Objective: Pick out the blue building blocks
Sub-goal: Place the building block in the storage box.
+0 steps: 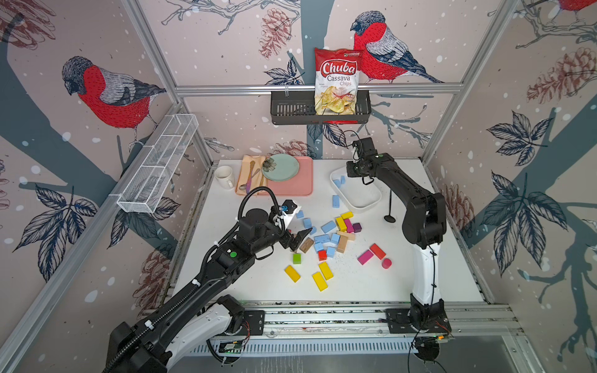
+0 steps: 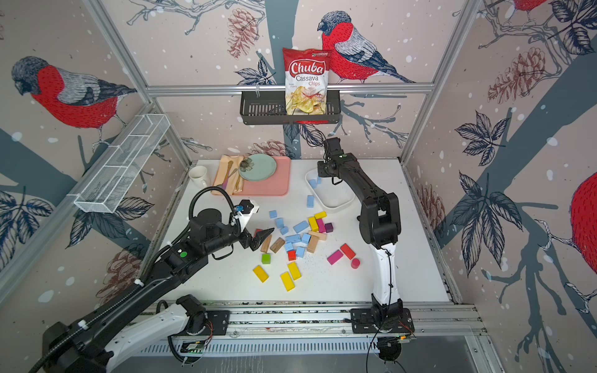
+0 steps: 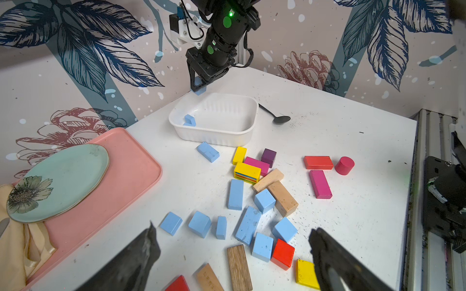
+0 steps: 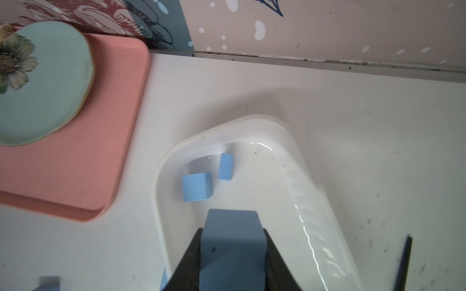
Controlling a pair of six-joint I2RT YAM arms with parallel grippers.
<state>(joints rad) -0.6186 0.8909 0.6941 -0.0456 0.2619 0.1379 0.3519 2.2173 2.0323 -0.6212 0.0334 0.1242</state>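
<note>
Hovering over the white ribbed plastic tub [image 3: 214, 137], right jaws pinch a sky-blue wooden block [image 4: 232, 241]; next, release it. Left jaws spread beside remaining blue blocks [image 3: 248, 225].

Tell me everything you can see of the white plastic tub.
The white tub is a shallow rectangular container of glossy, thin-looking plastic with rounded corners, a rolled rim and ribbed walls. It stands upright and open on the white table near the back wall. Two blue building blocks lie at one end; the rest of its floor is bare. The right gripper holds a third blue block over that end.
</note>
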